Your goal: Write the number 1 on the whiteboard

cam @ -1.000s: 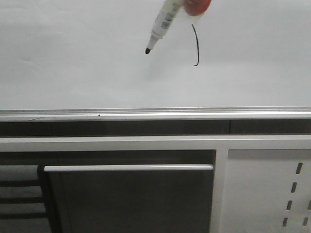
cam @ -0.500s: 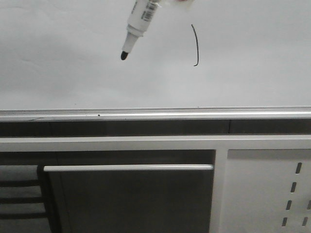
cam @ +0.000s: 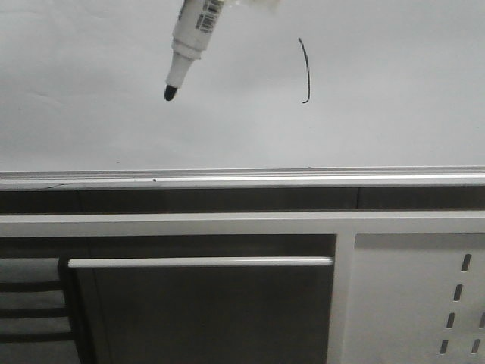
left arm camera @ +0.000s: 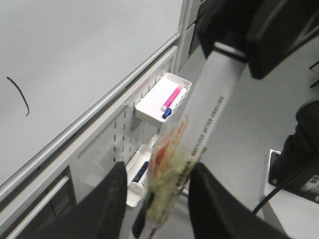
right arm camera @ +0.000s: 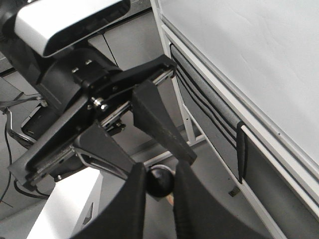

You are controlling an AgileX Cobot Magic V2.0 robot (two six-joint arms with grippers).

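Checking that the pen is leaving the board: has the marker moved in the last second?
Yes. In the front view the marker has slid left and slightly down, away from the number 1, which has stayed put on the whiteboard.

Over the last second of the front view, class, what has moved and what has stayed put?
The marker has drifted left and slightly down, away from the number 1, its black tip clear of the stroke. The left gripper holds it throughout. The stroke, the whiteboard and its rail are unchanged.
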